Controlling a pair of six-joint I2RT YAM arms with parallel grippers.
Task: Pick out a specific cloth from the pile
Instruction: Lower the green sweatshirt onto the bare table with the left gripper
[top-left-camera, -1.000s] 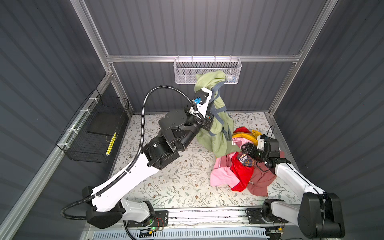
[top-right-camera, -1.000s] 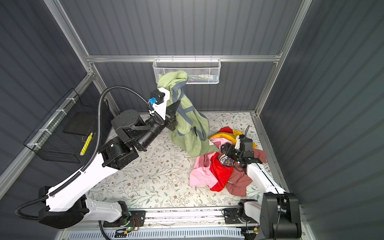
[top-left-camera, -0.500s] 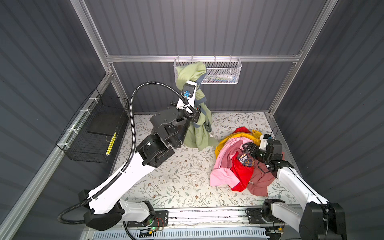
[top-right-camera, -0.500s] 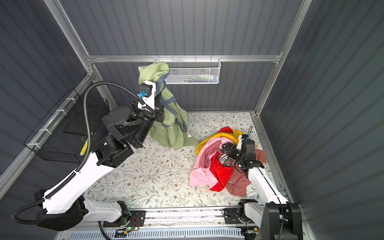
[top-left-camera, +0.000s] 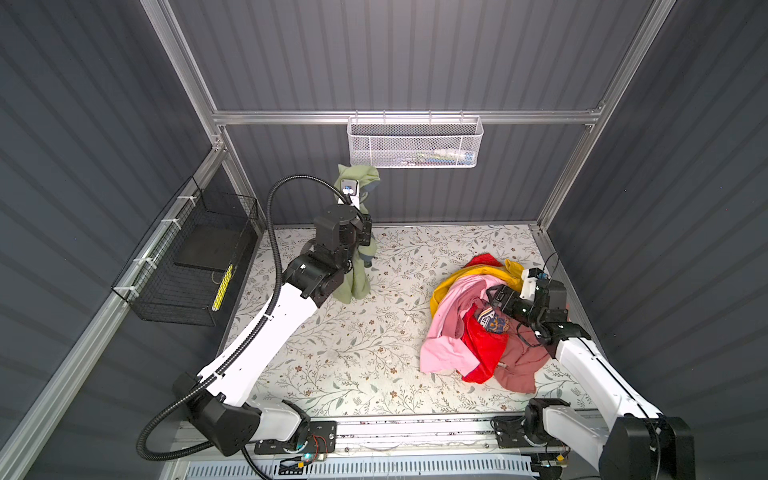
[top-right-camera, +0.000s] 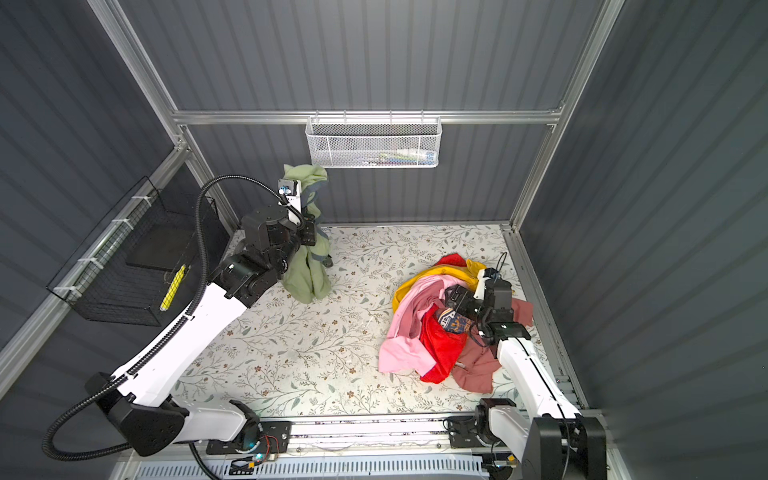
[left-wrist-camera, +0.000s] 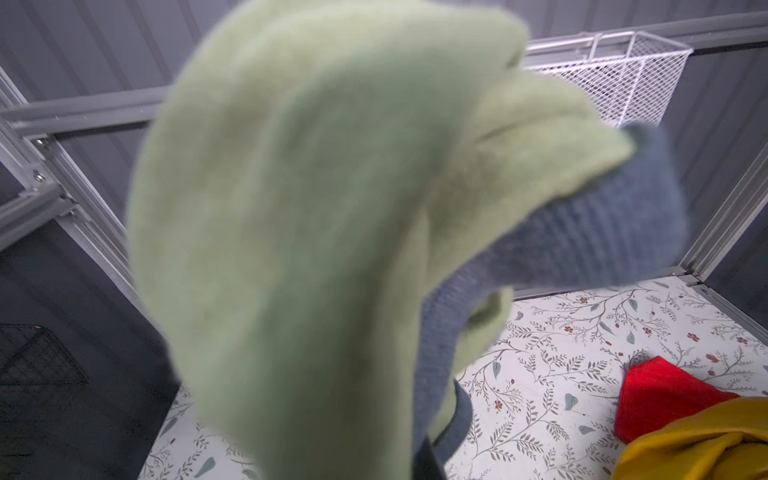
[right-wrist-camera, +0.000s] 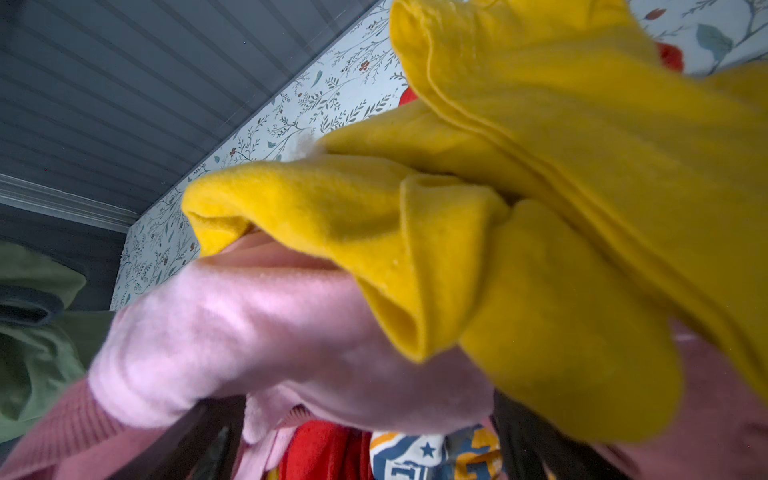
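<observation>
The cloth (top-left-camera: 358, 266) (top-right-camera: 308, 272), pale sage green with grey-blue trim (left-wrist-camera: 582, 241), hangs at the back left with its lower end on the table. My left gripper (top-left-camera: 352, 183) (top-right-camera: 296, 187) points nearly level toward the back wall and is shut on the cloth's top; the fabric (left-wrist-camera: 311, 228) hides its jaws. The pile (top-left-camera: 465, 328) (top-right-camera: 424, 332) lies at the right: mustard yellow (right-wrist-camera: 540, 208), light pink (right-wrist-camera: 270, 332), red (right-wrist-camera: 324, 453) and navy print (right-wrist-camera: 436, 455). My right gripper (top-left-camera: 496, 297) (top-right-camera: 455, 301) (right-wrist-camera: 365, 419) is open in the pile, with pink and yellow folds over its fingers (right-wrist-camera: 208, 436).
A black wire basket (top-left-camera: 187, 266) hangs on the left wall beside the cloth. A white mesh basket (top-left-camera: 415, 143) hangs on the back rail just above it. Aluminium posts stand at the table's (top-left-camera: 353, 345) back corners. The cloth and the pile lie well apart.
My left arm swung the cloth leftward and lower, away from the pile, so its lower end now rests at the back left. The right gripper stayed in the pile.
</observation>
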